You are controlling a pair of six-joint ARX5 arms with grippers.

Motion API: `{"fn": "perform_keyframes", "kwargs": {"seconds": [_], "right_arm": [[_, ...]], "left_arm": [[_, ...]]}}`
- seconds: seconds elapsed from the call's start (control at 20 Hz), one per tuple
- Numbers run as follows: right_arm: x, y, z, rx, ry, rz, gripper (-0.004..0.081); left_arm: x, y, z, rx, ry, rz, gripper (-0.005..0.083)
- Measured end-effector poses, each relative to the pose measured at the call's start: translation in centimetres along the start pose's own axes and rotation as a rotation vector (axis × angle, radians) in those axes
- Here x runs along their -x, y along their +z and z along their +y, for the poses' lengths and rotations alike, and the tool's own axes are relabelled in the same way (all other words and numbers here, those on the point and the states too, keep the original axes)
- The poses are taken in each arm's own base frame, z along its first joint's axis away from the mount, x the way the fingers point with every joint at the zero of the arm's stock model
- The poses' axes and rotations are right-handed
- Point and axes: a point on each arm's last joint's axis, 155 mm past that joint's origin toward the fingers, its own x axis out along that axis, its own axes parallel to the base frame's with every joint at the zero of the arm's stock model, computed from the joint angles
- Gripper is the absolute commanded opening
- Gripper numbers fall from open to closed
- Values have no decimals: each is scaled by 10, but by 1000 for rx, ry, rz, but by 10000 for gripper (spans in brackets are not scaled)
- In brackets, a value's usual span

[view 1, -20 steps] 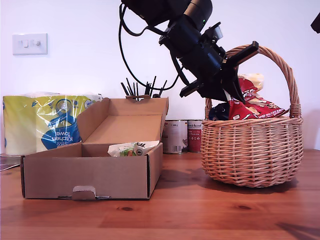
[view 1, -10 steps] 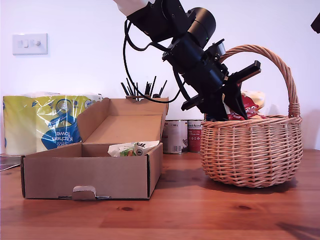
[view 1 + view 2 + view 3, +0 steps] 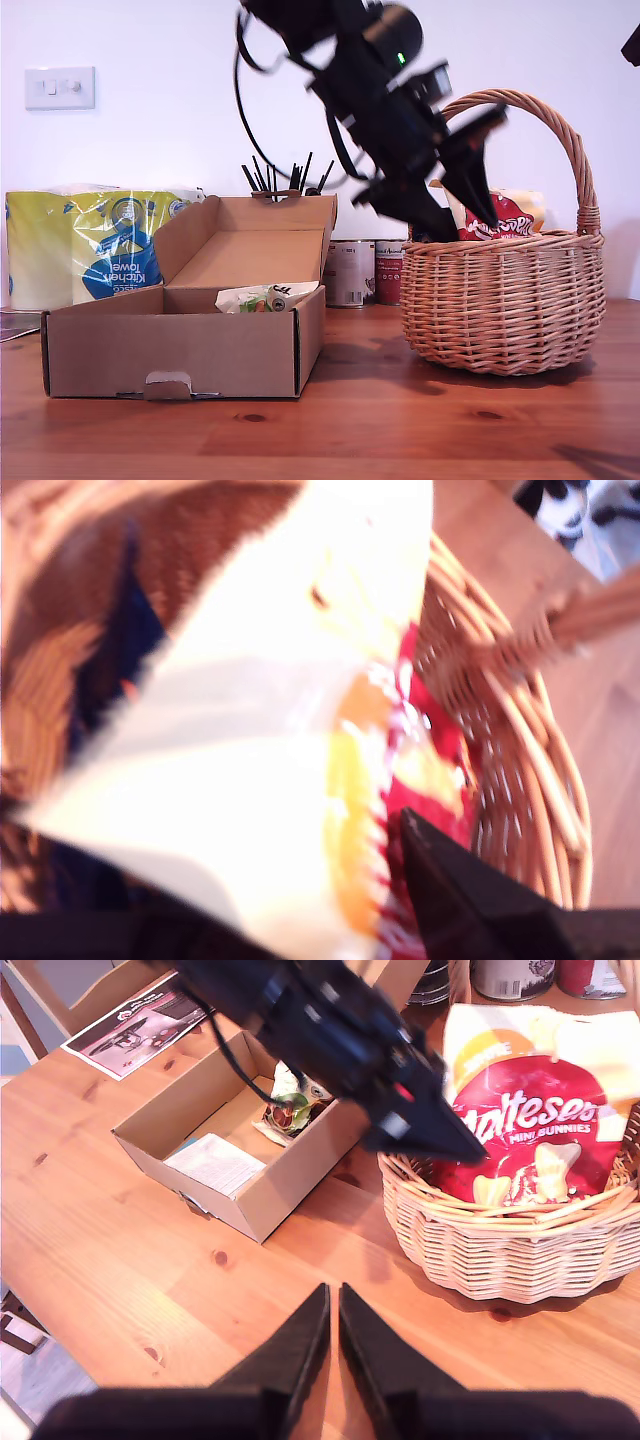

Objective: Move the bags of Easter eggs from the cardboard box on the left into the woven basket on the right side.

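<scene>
The woven basket (image 3: 500, 300) stands on the table at the exterior view's right. A cream-yellow and red bag of Easter eggs (image 3: 500, 218) rests in it, beside a dark blue bag (image 3: 120, 650). My first gripper (image 3: 460, 222) hangs open just over the rim, its fingers (image 3: 470, 900) on either side of the cream-yellow bag (image 3: 280, 740). The cardboard box (image 3: 170, 350) sits at the exterior view's left with its lid up. It holds a cream bag with green print (image 3: 265, 297) and a flat white packet (image 3: 215, 1163). My second gripper (image 3: 333, 1305) is shut, high above the table in front of the box (image 3: 250, 1200).
A yellow-green kitchen towel pack (image 3: 100, 245) stands behind the box. Two tins (image 3: 350, 272) sit between box and basket, and a pot of dark pens (image 3: 285, 180) behind the box's lid. The basket's tall arched handle (image 3: 560, 125) rises beside my first arm. A leaflet (image 3: 150, 1030) lies beyond the box.
My first gripper lowered the cream-yellow and red bag from above the rim into the basket and let it go. It now pulls up and back, blurred by motion.
</scene>
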Motion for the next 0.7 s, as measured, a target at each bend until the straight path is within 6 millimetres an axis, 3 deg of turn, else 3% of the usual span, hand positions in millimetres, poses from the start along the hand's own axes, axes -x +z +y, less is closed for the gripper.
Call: {"fn": "perform_keyframes", "kwargs": {"seconds": [0.15, 0.3, 0.55, 0.6, 0.7], "right_arm": [[0, 0, 0, 0, 0, 0, -12], [0, 0, 0, 0, 0, -1, -13], [0, 0, 0, 0, 0, -1, -12], [0, 0, 0, 0, 0, 0, -12], [0, 0, 0, 1, 0, -1, -12]], "left_arm": [[55, 8, 1, -45, 23, 1, 353], [105, 0, 17, -99, 77, 48, 314], [134, -45, 95, -15, 238, 218, 315], [138, -49, 110, 22, 257, 227, 387], [148, -53, 134, 101, 295, 215, 679]]}}
